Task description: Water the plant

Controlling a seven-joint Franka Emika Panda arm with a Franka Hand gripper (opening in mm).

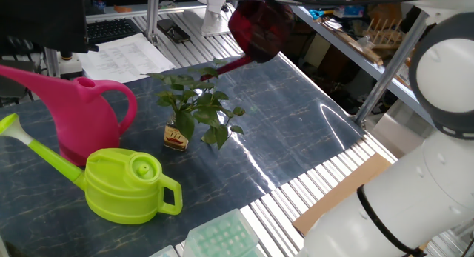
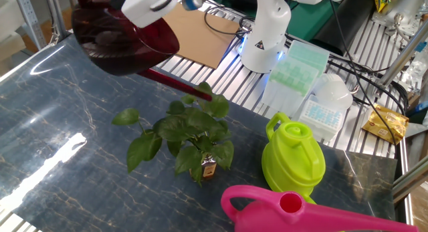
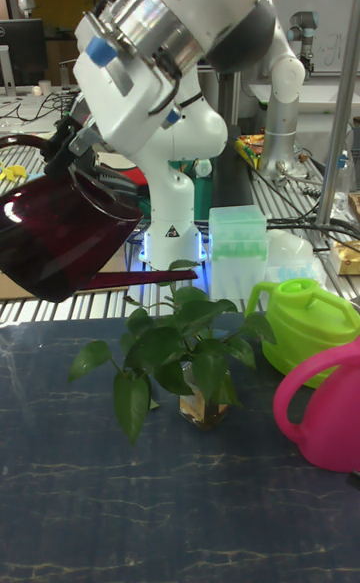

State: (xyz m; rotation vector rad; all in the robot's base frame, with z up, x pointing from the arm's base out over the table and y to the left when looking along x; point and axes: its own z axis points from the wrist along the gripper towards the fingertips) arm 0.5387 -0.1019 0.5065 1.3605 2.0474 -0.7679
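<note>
Plant (image 3: 180, 353) upright, stems vertical

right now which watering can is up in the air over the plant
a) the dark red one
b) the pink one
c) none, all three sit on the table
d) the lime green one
a: the dark red can hangs above the table with its spout reaching over the plant, while the pink can and green can stand on the table.

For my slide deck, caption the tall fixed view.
Gripper tilts dark maroon watering can, spout above leafy plant in small glass bottle.
</note>
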